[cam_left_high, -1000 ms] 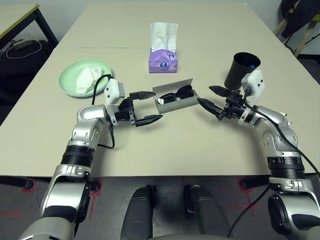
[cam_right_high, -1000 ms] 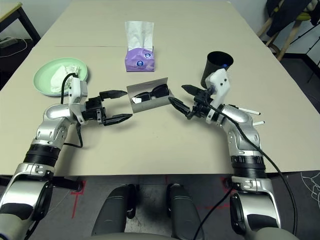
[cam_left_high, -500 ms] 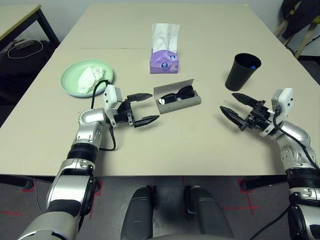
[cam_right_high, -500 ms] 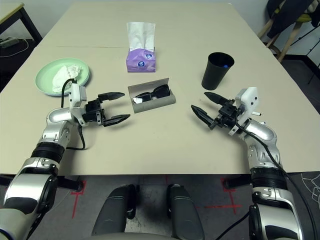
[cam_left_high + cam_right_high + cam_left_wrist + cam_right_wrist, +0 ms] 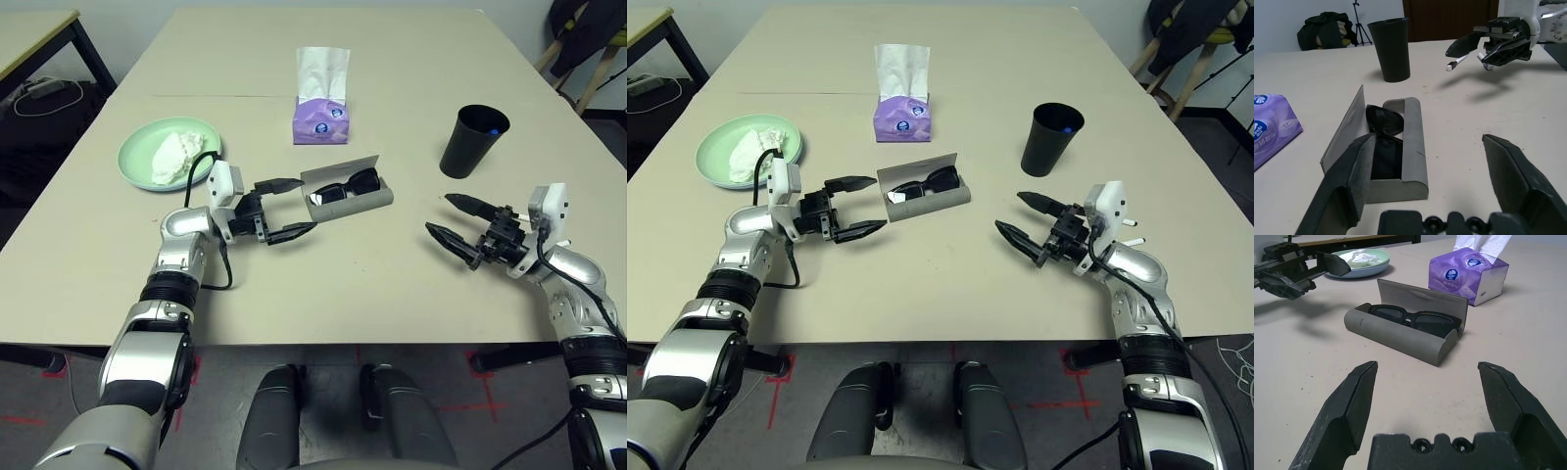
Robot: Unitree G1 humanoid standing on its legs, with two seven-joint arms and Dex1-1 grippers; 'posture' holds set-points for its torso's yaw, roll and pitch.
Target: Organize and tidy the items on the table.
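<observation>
The grey glasses case (image 5: 349, 199) lies open mid-table with the black sunglasses (image 5: 347, 183) inside. My left gripper (image 5: 303, 206) hovers open just left of the case, one finger toward its lid and one toward its front. Off to the case's right, my right gripper (image 5: 440, 214) is open with nothing in it and points back at the case. The black cup (image 5: 473, 141) stands behind it, something blue inside. A pale green plate (image 5: 137, 157) at the left holds crumpled white tissue (image 5: 171, 156). The purple tissue box (image 5: 319, 117) stands behind the case. A pen (image 5: 1131, 223) lies by my right wrist.
The beige table (image 5: 392, 59) stretches far back past its seam line. A smaller dark-legged side table (image 5: 29, 24) stands off the far left corner with cables on the floor beside it. Chair legs and dark cloth (image 5: 588, 39) show at the far right.
My right gripper has pulled back from the case's right end toward the table's front right. My left gripper has stayed beside the case's left end.
</observation>
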